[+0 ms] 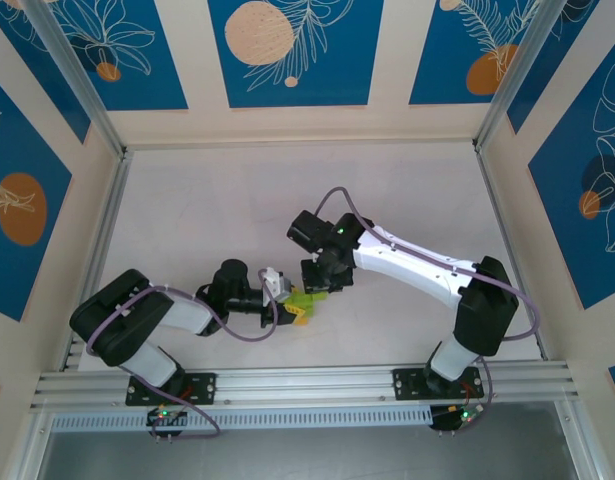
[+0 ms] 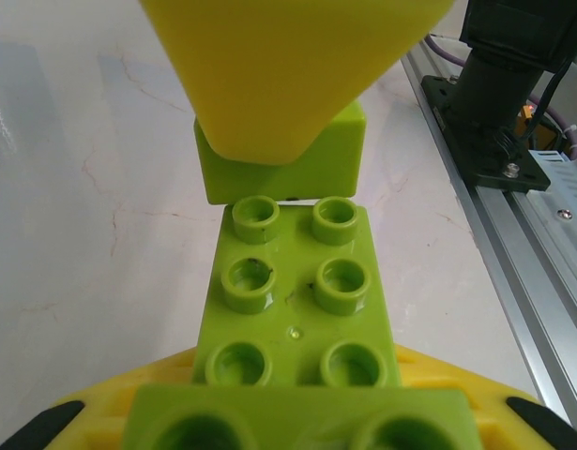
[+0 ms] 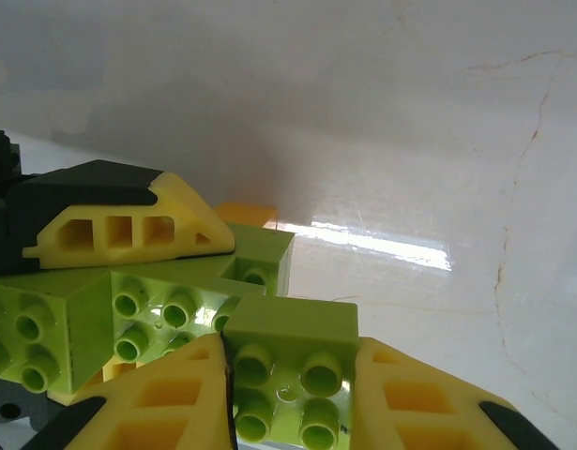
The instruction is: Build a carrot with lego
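Two lime-green brick clusters (image 3: 129,319), perhaps touching.

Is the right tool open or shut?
Shut. The right tool squeezes a green brick between its yellow fingers.

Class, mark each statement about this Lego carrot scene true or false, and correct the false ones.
1. The left tool is shut on the joined green bricks. True.
2. The right tool hangs wide open. False: it is shut on the small green brick.
3. An orange brick sits behind the green ones. True.
4. The table is dark wood. False: it is white with faint marble veins.
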Motion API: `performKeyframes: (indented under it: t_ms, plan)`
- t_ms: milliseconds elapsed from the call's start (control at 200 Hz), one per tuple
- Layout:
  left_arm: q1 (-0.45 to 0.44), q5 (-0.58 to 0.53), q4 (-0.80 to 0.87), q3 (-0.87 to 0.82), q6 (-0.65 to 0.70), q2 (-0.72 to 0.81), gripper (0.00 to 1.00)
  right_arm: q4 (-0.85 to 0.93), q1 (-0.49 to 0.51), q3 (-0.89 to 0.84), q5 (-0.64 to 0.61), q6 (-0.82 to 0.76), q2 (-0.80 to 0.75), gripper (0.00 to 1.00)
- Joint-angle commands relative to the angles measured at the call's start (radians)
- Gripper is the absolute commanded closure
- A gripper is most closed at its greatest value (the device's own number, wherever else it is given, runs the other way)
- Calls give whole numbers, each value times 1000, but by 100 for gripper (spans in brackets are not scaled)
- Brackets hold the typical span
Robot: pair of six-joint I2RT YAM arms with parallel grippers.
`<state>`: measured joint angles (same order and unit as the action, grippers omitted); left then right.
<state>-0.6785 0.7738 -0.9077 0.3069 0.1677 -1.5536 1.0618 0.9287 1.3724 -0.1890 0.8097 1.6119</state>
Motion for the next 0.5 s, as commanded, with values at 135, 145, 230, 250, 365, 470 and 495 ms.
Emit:
performKeyframes:
  t_ms: [135, 145, 230, 250, 365, 470, 495]
  plan:
    - [-3, 13, 30, 18, 29, -20, 63, -1, 6, 1, 49, 17, -35, 72]
    - [-3, 14, 30, 17, 29, -20, 63, -2, 7, 1, 50, 17, -35, 72]
    - [-3, 13, 32, 19, 30, -22, 63, -7, 8, -3, 58, 17, -35, 73]
    - [-4, 13, 32, 19, 30, -22, 63, -9, 8, -4, 61, 19, -35, 73]
    - [-3, 12, 33, 20, 30, -23, 63, -26, 11, -10, 75, 20, -33, 73]
    - [-5, 12, 33, 20, 29, -23, 64, -29, 14, -11, 79, 22, -24, 73]
    - [-5, 12, 33, 20, 30, -22, 63, -29, 14, -12, 79, 23, -23, 73]
